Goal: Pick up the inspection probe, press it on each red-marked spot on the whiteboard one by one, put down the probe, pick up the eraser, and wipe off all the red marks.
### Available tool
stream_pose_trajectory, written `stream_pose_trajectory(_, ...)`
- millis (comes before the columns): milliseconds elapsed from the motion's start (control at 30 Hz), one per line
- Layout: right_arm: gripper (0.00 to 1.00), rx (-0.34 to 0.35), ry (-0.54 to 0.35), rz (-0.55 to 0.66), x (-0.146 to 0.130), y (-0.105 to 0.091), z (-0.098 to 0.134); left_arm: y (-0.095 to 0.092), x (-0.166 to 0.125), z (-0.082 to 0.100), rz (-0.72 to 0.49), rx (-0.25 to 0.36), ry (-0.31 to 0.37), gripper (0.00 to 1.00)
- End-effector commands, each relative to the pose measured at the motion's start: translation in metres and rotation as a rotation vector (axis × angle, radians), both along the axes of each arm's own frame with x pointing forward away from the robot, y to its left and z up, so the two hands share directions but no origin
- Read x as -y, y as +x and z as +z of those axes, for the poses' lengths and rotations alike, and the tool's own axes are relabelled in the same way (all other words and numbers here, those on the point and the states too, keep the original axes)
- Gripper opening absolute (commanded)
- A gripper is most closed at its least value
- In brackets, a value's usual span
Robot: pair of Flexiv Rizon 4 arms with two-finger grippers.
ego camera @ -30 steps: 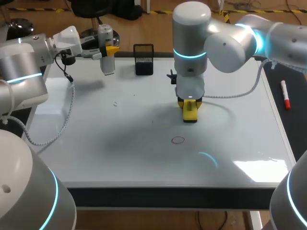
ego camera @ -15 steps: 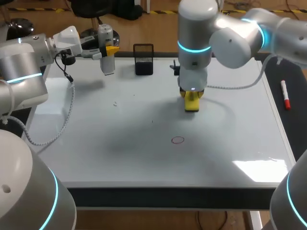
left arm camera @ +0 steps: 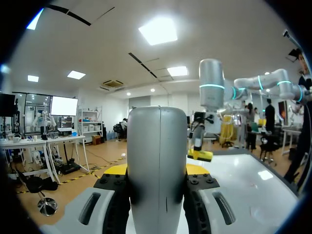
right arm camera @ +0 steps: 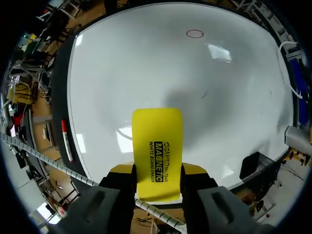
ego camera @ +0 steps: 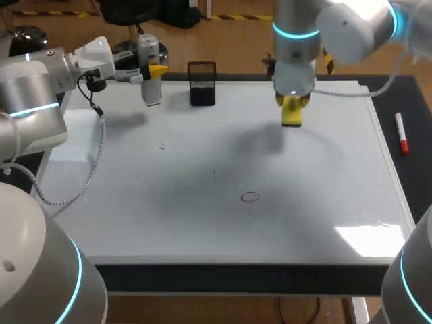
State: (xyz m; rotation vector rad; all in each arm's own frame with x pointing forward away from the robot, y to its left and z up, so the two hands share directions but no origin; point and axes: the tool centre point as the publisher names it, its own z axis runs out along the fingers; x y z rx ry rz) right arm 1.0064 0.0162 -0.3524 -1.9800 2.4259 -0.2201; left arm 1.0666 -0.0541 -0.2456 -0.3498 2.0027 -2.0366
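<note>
so the right gripper [right arm camera: 157, 171] is clamped on the flat yellow eraser [right arm camera: 157, 141] above the white whiteboard [ego camera: 169, 223] far side, well apart from the small red circle mark [ego camera: 250, 197], and the left gripper [left arm camera: 157, 171] is grasping the silver cylindrical probe [left arm camera: 157, 136] by the far-left corner.

**What stayed out of your sight**
In the head view your right arm [ego camera: 351, 27] ran off the picture at 1 o'clock, and its wrist hid the fingers clamping the eraser [ego camera: 291, 113]. In the left wrist view the inspection probe [left arm camera: 157, 146] covered most of the left gripper's [left arm camera: 157, 168] yellow tips. Two specks on the whiteboard [ego camera: 202, 223], toward 10 o'clock from the red ring [ego camera: 250, 197], were too small to tell.
</note>
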Motion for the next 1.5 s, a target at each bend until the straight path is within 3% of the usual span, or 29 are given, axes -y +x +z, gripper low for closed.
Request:
stream_pose_trajectory(33, 0.0, -0.014, -0.003, -0.017, 0.012, 0.021, 0.009, 0.0, 0.001, 0.0, 0.003, 0.002, -0.001, 0.0)
stream_pose_trajectory(500, 0.0, -0.032, 0.056, -0.139, 0.05, 0.065, 0.01, 0.0, 0.001, 0.0, 0.003, 0.002, -0.001, 0.0)
stream_pose_trajectory(967, 0.0, -0.037, 0.075, -0.203, 0.069, 0.094, 0.011, 0.0, 0.001, 0.0, 0.003, 0.002, -0.001, 0.0)
stream_pose_trajectory(1367, 0.0, -0.034, 0.069, -0.227, 0.068, 0.095, 0.014, 0.0, 0.001, 0.0, 0.003, 0.002, -0.001, 0.0)
stream_pose_trajectory(1500, 0.0, 0.01, 0.067, -0.245, 0.067, 0.09, 0.023, 0.0, 0.001, 0.0, 0.003, 0.002, -0.001, 0.0)
